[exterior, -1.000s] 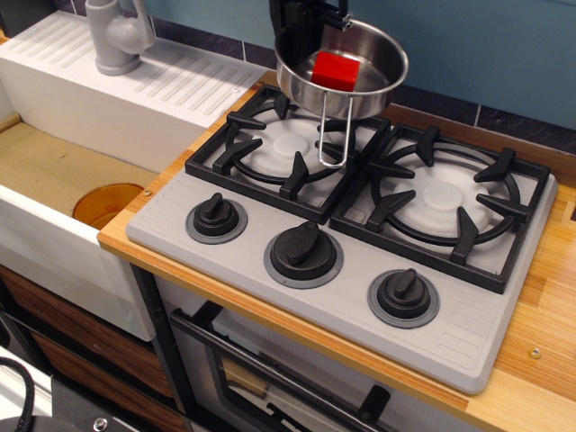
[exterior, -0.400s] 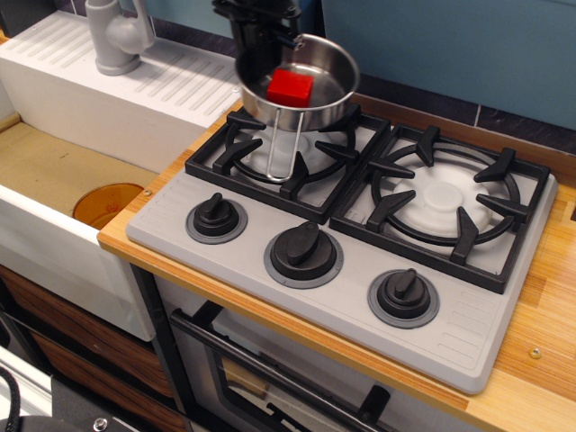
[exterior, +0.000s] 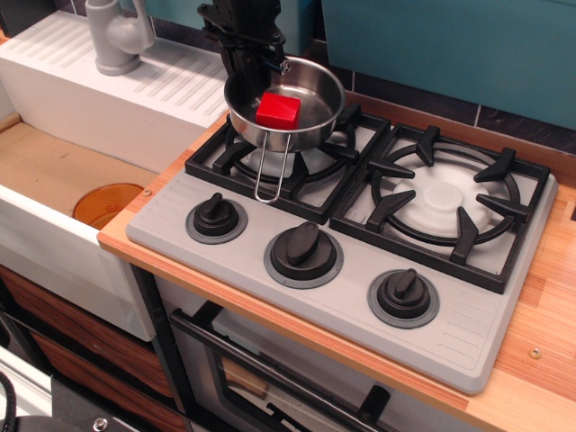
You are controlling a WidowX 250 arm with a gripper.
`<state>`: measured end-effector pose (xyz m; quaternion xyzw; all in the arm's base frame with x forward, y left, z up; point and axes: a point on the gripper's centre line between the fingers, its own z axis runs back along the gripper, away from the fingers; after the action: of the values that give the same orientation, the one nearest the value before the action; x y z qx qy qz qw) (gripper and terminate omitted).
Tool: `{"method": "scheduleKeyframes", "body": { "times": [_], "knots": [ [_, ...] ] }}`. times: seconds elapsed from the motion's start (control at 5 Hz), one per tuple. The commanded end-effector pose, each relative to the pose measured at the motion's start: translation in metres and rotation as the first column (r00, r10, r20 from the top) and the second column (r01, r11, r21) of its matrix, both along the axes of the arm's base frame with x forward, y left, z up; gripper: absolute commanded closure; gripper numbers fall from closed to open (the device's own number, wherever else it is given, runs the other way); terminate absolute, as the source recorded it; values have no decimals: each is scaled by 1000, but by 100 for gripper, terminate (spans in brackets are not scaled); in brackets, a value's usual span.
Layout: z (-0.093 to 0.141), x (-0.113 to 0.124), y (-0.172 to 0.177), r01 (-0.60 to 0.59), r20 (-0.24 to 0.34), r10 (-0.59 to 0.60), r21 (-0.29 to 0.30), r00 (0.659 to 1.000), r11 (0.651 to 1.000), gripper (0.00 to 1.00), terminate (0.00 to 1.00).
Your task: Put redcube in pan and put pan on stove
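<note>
The shiny steel pan [exterior: 310, 90] holds the red cube [exterior: 277, 110] inside it. The pan is over the left burner of the grey stove [exterior: 360, 270], low over or resting on the black grate; I cannot tell if it touches. Its wire-loop handle [exterior: 273, 171] points toward the front. My black gripper [exterior: 247, 65] comes down from the top and is shut on the pan's far-left rim.
A white sink [exterior: 81, 117] with a grey faucet [exterior: 117, 36] is to the left, with an orange drain disc [exterior: 106, 202] in the basin. Three black knobs [exterior: 304, 250] line the stove front. The right burner [exterior: 443, 200] is bare. A teal wall is behind.
The gripper has carried the pan with the cube left and down, from above the gap between the burners to low over the left burner.
</note>
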<state>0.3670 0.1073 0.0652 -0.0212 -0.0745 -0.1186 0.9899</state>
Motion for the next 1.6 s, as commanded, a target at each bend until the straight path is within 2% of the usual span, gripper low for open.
{"method": "scheduleKeyframes", "body": {
  "times": [0.0,0.6,1.0,1.4],
  "knots": [
    [4,5,-12,-15,37,16,-7,999,1000,0,0],
    [29,0,-13,12,6,-12,-10,1000,1000,0,0],
    [72,-5,-21,-11,-30,12,36,999,999,0,0],
    [92,-10,-34,-25,-56,28,59,998,998,0,0]
  ]
}}
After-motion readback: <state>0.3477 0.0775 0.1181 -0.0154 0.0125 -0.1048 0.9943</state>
